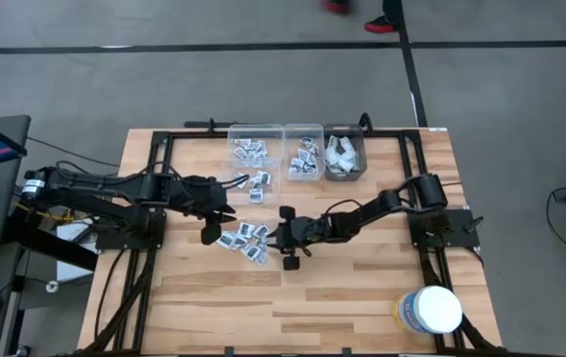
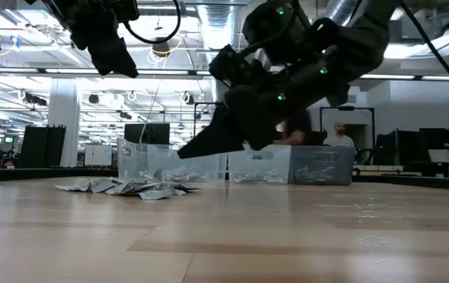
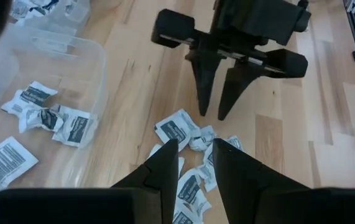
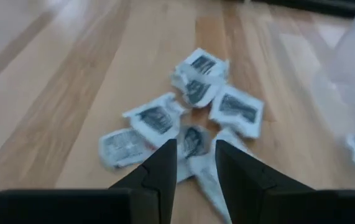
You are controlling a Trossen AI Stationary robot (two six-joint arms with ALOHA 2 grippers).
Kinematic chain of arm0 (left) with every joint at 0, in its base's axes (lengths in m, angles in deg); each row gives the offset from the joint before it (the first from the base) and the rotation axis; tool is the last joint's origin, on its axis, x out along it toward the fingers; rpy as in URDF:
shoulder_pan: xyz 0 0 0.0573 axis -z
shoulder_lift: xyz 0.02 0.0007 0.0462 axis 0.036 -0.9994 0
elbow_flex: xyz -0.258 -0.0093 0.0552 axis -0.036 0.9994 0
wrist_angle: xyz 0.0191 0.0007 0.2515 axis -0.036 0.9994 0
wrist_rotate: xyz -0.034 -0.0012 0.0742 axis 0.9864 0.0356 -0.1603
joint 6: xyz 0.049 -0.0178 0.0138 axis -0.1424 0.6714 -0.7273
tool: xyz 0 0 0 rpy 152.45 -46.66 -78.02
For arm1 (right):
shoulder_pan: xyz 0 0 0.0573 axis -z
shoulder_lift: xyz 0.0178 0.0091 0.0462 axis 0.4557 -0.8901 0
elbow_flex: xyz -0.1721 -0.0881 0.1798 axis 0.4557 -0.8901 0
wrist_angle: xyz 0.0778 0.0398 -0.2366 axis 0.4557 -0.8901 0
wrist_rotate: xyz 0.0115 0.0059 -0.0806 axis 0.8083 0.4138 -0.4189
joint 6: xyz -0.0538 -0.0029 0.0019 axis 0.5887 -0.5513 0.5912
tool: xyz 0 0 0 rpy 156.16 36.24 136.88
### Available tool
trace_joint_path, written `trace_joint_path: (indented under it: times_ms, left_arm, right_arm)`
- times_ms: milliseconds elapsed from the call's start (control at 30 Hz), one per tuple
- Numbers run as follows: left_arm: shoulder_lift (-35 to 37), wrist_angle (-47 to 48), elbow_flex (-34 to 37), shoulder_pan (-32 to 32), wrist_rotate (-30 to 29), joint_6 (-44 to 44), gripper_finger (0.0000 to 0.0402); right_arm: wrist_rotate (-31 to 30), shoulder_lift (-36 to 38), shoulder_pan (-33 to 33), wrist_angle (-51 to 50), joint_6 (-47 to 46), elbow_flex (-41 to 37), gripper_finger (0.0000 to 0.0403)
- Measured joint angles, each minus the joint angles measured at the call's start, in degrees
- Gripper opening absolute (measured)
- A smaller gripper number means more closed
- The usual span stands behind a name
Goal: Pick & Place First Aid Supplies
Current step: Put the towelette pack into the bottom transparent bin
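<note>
High view: the left gripper (image 1: pixel 206 236) and right gripper (image 1: pixel 284 239) flank a loose pile of packets (image 1: pixel 244 238) on the table (image 1: pixel 362 297), near three bins (image 1: pixel 295 151) that already hold supplies.

Low view: both grippers hang above the pile (image 2: pixel 130 187).

Left wrist view: the jaws stand slightly apart, empty.

Right wrist view: the jaws stand narrowly parted, holding nothing. Overlapping packets (image 4: pixel 193 121) invite a double pick or scattering; converging arms risk collision.

No text can be read: the dark prints on the packets (image 3: pixel 177 131) and the tub's label (image 1: pixel 405 313) are illegible.
</note>
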Motion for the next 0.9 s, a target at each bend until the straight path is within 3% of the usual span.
trace_joint_path:
  times_ms: [200, 400, 900]
  left_arm:
    - [0.0, 0.0, 0.0, 0.0, 0.0, 0.0, 0.0099]
    - [0.0, 0.0, 0.0, 0.0, 0.0, 0.02, 0.0099]
    - [0.0, -0.05, 0.0, 0.0, 0.0, 0.02, 0.0099]
  right_arm:
    - [-0.43, 0.02, 2.0, -0.81, 2.63, 0.21, 0.0104]
    - [-0.37, -0.02, 3.52, -8.2, 2.6, 0.16, 0.0104]
    - [2.52, -0.02, 3.32, -6.88, 4.58, 0.16, 0.0104]
